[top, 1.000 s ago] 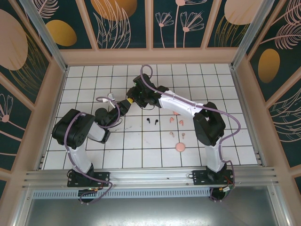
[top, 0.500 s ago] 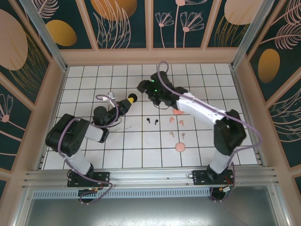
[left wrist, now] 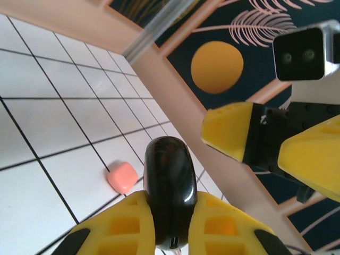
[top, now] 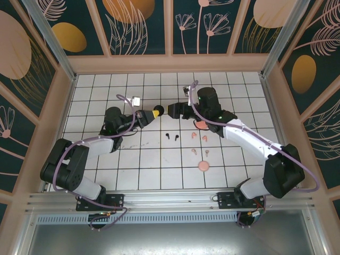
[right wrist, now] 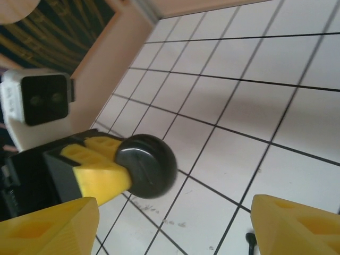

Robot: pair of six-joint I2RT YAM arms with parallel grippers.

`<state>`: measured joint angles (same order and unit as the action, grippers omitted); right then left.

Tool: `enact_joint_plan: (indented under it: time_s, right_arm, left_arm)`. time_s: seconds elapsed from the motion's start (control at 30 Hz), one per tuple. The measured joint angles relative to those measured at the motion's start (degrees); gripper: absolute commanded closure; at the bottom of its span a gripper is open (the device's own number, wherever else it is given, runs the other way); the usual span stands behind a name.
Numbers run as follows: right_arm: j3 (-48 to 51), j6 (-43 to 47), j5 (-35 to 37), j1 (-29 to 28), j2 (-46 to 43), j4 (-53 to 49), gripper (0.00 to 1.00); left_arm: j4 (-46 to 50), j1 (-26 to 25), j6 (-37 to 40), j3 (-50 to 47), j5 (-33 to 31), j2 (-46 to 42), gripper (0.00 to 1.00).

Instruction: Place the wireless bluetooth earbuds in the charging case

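My left gripper (top: 154,112) is shut on a glossy black charging case (top: 159,110), held above the tiled floor with its lid closed. In the left wrist view the case (left wrist: 170,186) stands upright between my yellow fingers (left wrist: 119,226). My right gripper (top: 172,110) faces it from the right, open, a short gap away and holding nothing. In the right wrist view the case (right wrist: 149,164) lies ahead of my wide-apart fingers (right wrist: 48,228). Two black earbuds (top: 166,136) and several pale pink earbuds (top: 194,136) lie loose on the tiles nearer the arms.
A pink case (top: 200,126) lies just behind the pink buds and shows in the left wrist view as a small pink block (left wrist: 122,177). Another round pink case (top: 203,166) lies nearer the front. Wooden walls (top: 170,64) enclose the tiled floor.
The right arm's elbow swung out to the right, and its gripper drew back to face the case and opened wider. The left gripper carried the black case slightly right.
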<state>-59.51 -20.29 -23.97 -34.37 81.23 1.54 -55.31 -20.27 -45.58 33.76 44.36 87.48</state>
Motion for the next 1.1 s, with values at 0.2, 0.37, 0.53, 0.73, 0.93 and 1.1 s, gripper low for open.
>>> enact_joint_plan:
  time_s: [0.2,0.37,0.53,0.73,0.93,1.1]
  right_arm:
    - [0.0,1.8,-5.4,0.0,3.0,2.7,0.31]
    - [0.0,1.8,-6.9,-0.5,5.2,3.9,0.35]
    - [0.0,1.6,-7.1,-1.0,7.3,5.0,0.41]
    - [0.0,-0.3,-5.8,-1.1,9.6,6.7,0.53]
    - [0.9,-2.6,-2.6,0.6,9.8,7.8,0.56]
    - [3.4,-3.9,0.1,2.1,9.8,7.6,0.56]
  left_arm:
    - [0.1,0.0,-0.1,0.0,3.2,0.2,1.00]
    - [0.0,0.0,-0.3,0.0,3.5,0.2,1.00]
    - [-0.1,0.0,-0.9,0.0,3.5,0.2,1.00]
    - [0.2,0.2,-1.7,0.0,2.2,0.3,1.00]
    - [-0.2,0.3,-2.2,-0.7,1.5,-0.4,1.00]
    - [-1.6,0.2,-2.3,-0.9,1.7,-2.0,1.00]
